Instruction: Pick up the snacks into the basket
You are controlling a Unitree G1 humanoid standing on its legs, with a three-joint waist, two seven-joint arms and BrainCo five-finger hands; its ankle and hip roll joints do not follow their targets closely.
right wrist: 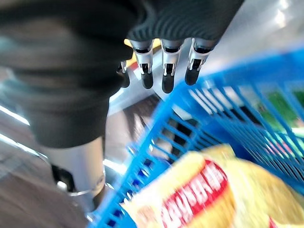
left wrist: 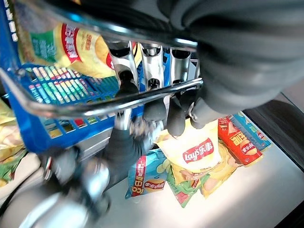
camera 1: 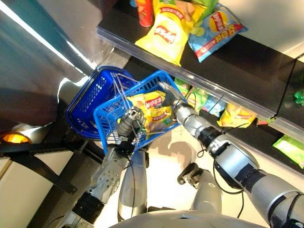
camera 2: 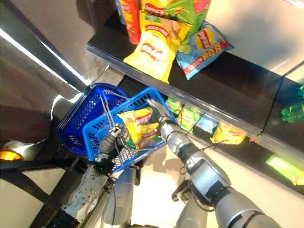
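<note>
This looks like a shop. A dark shelf (camera 1: 251, 61) with a clear front lip carries bagged snacks: a yellow chip bag (camera 1: 164, 35), a blue chip bag (camera 1: 213, 28) and a red tube can (camera 1: 145, 12). Below that shelf a lower tier holds more snack bags (camera 1: 235, 114), and just in front of it hangs a blue plastic shopping basket (camera 1: 107, 118) with wire handles.
</note>
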